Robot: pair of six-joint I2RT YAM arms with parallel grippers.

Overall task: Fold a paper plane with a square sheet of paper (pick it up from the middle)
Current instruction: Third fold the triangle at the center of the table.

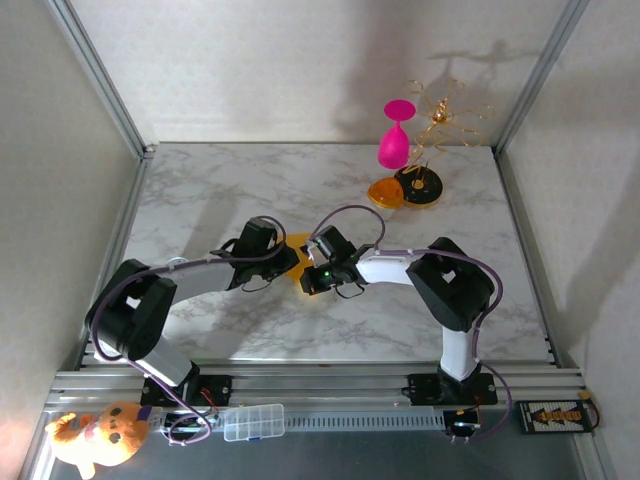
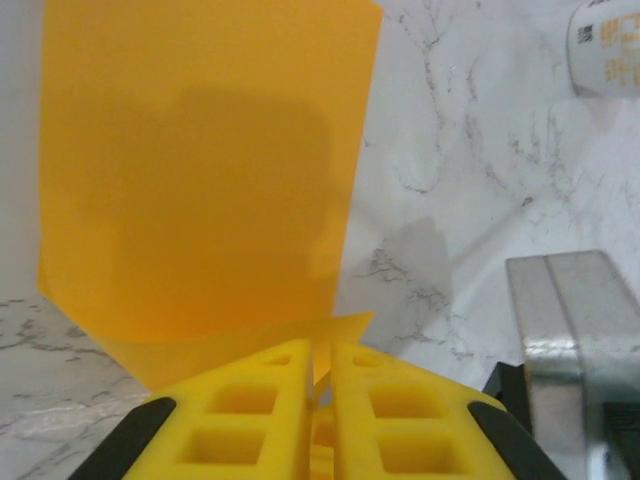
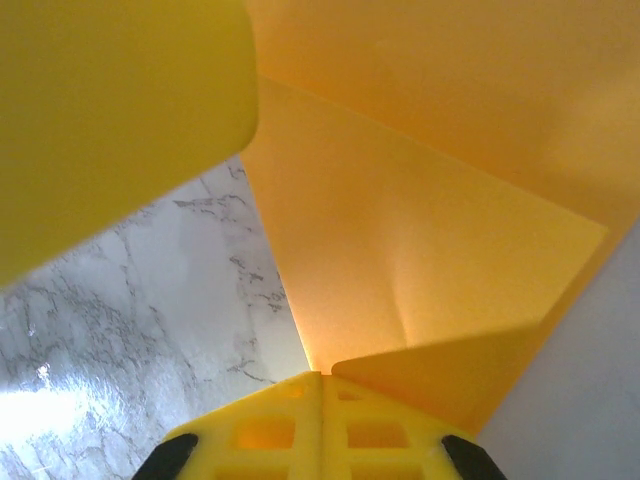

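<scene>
The square sheet of paper (image 1: 298,243), yellow-orange, lies on the marble table (image 1: 200,200), with only its near end bent up at the grippers. In the left wrist view the sheet (image 2: 200,170) lies as a broad flat panel, and its lower edge bends over the fingertips. My left gripper (image 2: 320,348) has its jaws nearly together, with a strip of the paper in the narrow slit. In the right wrist view the paper (image 3: 420,250) shows a creased flap. My right gripper (image 3: 322,375) is shut on its edge. From above, the left gripper (image 1: 288,260) and right gripper (image 1: 308,272) almost touch.
At the back right stand a pink goblet (image 1: 395,135), a gold wire ornament (image 1: 445,115), an orange-and-black disc (image 1: 420,185) and a small white cup with an orange top (image 1: 385,192), the cup (image 2: 605,45) also in the left wrist view. Frame posts flank the table.
</scene>
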